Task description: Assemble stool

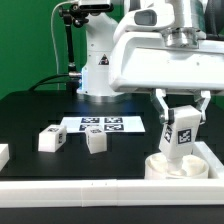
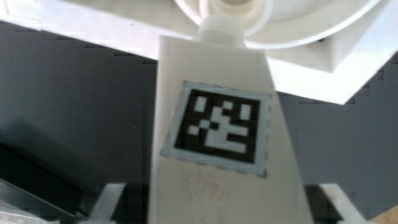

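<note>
The jaws are clamped on a leg [image 1: 182, 135], held tipped with its lower end at the seat [image 1: 176, 168], near the table's [image 1: 30, 112] front edge. Two other legs [image 1: 52, 140] [image 1: 95, 141] lie loose mid-table.

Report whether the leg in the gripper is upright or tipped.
Tipped: the leg leans in the gripper, its lower end at the seat; whether they touch, cannot tell.

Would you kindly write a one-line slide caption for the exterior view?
Gripper holds a tagged leg at the round seat; two loose legs lie beside the marker board.
</note>
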Controlling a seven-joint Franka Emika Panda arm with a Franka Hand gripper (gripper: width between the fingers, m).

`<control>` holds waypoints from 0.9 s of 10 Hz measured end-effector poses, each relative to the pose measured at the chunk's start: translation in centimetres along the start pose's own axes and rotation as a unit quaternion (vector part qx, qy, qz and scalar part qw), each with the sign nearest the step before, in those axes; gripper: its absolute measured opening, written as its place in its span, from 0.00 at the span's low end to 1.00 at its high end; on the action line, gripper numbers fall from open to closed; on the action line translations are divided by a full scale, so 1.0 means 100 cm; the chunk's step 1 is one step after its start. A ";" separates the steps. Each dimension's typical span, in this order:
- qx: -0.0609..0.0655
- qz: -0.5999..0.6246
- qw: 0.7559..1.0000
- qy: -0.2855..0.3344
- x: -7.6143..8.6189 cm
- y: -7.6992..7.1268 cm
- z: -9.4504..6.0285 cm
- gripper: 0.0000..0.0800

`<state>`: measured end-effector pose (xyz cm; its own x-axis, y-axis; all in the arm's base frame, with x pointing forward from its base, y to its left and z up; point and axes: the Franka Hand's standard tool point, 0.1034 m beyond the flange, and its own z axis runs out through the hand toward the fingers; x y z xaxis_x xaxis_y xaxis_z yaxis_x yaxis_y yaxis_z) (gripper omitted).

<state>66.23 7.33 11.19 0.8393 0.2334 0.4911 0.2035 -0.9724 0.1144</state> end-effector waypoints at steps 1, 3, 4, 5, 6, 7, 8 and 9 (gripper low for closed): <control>0.001 -0.010 1.000 -0.001 -0.002 -0.002 0.002 0.41; 0.004 -0.017 1.000 -0.007 -0.010 -0.012 0.003 0.41; 0.004 -0.018 1.000 -0.008 -0.011 -0.013 0.004 0.41; 0.005 -0.018 1.000 -0.008 -0.011 -0.013 0.004 0.41; 0.005 -0.018 1.000 -0.009 -0.011 -0.013 0.005 0.41; 0.004 -0.018 1.000 -0.009 -0.012 -0.011 0.006 0.41; 0.003 -0.017 1.000 -0.009 -0.012 -0.010 0.006 0.41; 0.003 -0.017 1.000 -0.009 -0.012 -0.010 0.006 0.41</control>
<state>65.31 8.02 9.99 0.8403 0.2669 0.4719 0.2357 -0.9637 0.1253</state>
